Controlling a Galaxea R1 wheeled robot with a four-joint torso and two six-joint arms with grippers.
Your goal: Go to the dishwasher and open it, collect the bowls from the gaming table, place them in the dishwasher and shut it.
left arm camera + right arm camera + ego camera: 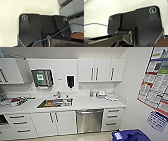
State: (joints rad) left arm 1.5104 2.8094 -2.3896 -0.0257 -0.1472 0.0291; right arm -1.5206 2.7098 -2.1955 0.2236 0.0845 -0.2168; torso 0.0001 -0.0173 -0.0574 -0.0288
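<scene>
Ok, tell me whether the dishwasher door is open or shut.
Shut. The dishwasher shows its steel front flush with the white cabinet fronts beside it, bar handle across the top, no racks visible.

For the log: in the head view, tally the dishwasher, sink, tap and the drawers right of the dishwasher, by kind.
dishwasher: 1
sink: 1
tap: 1
drawers right of the dishwasher: 3
Total: 6

A small white kitchen.
We see white cupboards above a worktop with a sink, and posters on the wall.
</scene>
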